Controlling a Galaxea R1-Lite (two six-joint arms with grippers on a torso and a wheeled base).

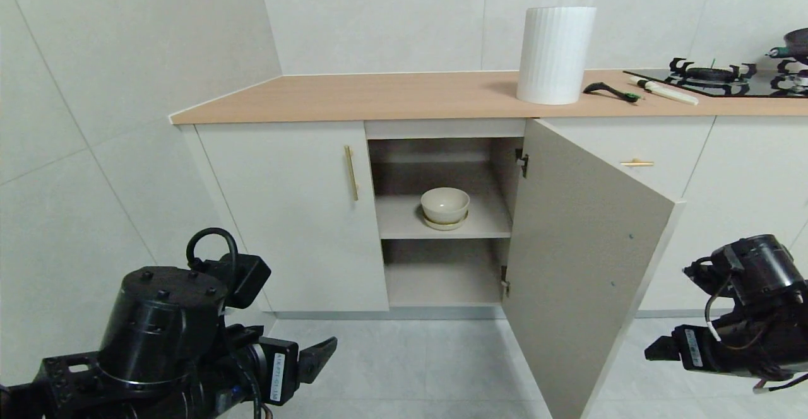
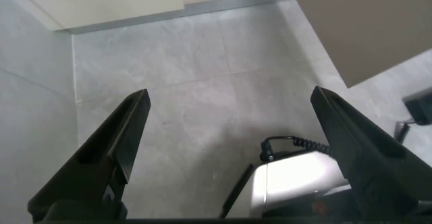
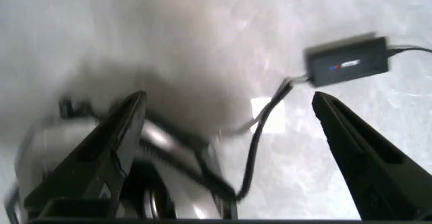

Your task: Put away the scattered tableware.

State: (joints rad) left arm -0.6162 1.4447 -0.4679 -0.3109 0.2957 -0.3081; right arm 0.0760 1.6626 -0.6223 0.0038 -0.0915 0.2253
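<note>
While the left gripper (image 2: 229, 96) and right gripper (image 3: 228, 97) hung wide open and empty, the bowl (image 1: 445, 203) sat on the cabinet's upper shelf (image 1: 489, 220). The open door (image 1: 587, 248), close to the right gripper, seemed liable to be struck.

In the cabinet (image 1: 290, 211), the bowl (image 1: 445, 204) sits on a saucer (image 1: 445, 223) on the upper shelf (image 1: 401, 220), beneath the countertop (image 1: 379, 94).

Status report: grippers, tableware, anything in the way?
Both open, empty: left gripper, right gripper. On upper shelf: bowl on plate. Open cabinet door beside it, not blocking.
</note>
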